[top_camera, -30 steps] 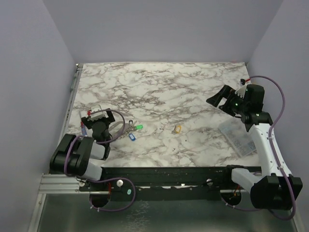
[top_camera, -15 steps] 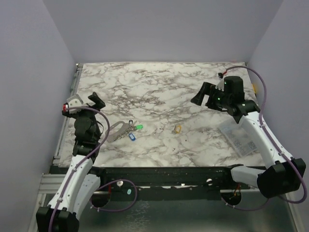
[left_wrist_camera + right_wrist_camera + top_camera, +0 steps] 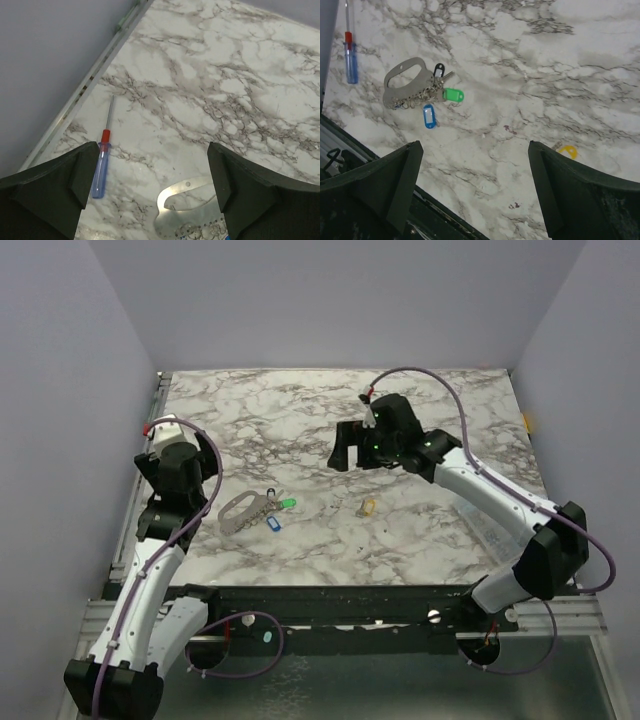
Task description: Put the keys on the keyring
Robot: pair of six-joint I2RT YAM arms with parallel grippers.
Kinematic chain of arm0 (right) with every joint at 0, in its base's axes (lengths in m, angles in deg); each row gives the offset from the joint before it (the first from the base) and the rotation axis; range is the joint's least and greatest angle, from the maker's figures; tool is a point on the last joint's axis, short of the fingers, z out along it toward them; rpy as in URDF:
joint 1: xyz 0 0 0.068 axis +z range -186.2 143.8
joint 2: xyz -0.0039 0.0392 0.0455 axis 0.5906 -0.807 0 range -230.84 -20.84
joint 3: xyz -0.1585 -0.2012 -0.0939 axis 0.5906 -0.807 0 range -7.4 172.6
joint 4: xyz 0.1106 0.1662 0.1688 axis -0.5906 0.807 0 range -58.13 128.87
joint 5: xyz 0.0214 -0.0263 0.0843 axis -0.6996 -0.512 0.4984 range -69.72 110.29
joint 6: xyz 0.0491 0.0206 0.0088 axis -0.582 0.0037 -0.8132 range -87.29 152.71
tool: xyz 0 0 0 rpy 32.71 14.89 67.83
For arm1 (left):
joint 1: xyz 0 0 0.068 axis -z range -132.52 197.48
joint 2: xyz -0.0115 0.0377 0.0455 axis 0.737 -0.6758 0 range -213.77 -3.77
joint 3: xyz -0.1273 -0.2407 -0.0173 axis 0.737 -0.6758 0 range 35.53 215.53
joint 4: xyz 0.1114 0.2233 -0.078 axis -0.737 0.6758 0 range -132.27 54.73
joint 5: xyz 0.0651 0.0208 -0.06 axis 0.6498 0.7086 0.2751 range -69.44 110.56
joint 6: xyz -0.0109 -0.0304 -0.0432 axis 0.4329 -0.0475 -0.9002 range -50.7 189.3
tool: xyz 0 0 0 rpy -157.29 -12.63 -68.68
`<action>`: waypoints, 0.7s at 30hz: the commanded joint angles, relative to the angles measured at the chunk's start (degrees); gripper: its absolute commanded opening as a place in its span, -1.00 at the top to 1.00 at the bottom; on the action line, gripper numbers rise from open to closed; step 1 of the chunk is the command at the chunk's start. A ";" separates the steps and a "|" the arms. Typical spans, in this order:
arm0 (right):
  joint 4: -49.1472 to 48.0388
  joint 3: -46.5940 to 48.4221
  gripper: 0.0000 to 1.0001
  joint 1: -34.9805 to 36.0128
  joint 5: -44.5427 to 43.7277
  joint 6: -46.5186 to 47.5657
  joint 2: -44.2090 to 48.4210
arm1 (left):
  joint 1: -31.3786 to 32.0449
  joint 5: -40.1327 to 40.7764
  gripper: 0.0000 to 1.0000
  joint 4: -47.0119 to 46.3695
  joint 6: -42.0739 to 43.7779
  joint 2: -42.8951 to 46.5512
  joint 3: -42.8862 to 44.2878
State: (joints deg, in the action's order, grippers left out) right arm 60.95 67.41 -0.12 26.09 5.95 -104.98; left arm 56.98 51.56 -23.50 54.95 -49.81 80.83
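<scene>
Lying at the keyring [image 3: 402, 80]: the keys [image 3: 431, 91], tiny next to the fingers, bunched against the lower right edge of this flat grey metal plate on the marble table [image 3: 300, 410]. Whether any is threaded on cannot be told.
Green tag [image 3: 452, 94]: bright plastic, just right of the keyring, touching the bunch.
Blue tag [image 3: 429, 116]: just below the keyring's right end, near the green one.
Black key head [image 3: 438, 69]: at the keyring's upper right edge.
Yellow tag [image 3: 567, 150]: alone, well apart to the right of the keyring.
Screwdriver [image 3: 102, 160]: thin shaft, red collar, blue handle, left of the keyring by the table's edge.
Left gripper [image 3: 150, 165]: fingers spread wide with nothing between them, above the table just beyond the keyring's left end.
Right gripper [image 3: 475, 150]: fingers spread wide and empty, raised over the table to the right of the keyring and beyond it.
Right gripper, change: half a second ago it stood much farther right of the keyring. It has swung leftward toward it.
Left gripper, change: one second ago the arm was folded low by the keyring's left end. It is now stretched upward with the wrist lifted.
Unchanged: keyring and all tags lie where they lay before.
</scene>
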 commanded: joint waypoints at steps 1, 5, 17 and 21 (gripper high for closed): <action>-3.42 3.42 -0.92 6.56 -0.24 3.34 -6.30 | 0.76 0.11 -0.98 9.99 -6.63 1.66 0.21; -9.09 4.57 -0.86 11.79 3.38 8.77 -11.81 | 1.01 -8.88 -0.98 11.30 -7.36 -0.18 0.93; -14.81 14.70 -0.44 16.76 7.11 14.08 -27.15 | 1.12 -8.68 -0.62 12.28 -10.98 -0.25 -2.01; -15.58 16.62 -0.32 17.46 8.44 15.15 -30.81 | 1.06 -5.68 -0.46 12.26 -11.71 0.54 -2.17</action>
State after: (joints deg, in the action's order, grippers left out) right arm 47.07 81.73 16.55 33.28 19.11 -132.65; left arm 57.74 43.91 -11.26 44.57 -50.38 79.28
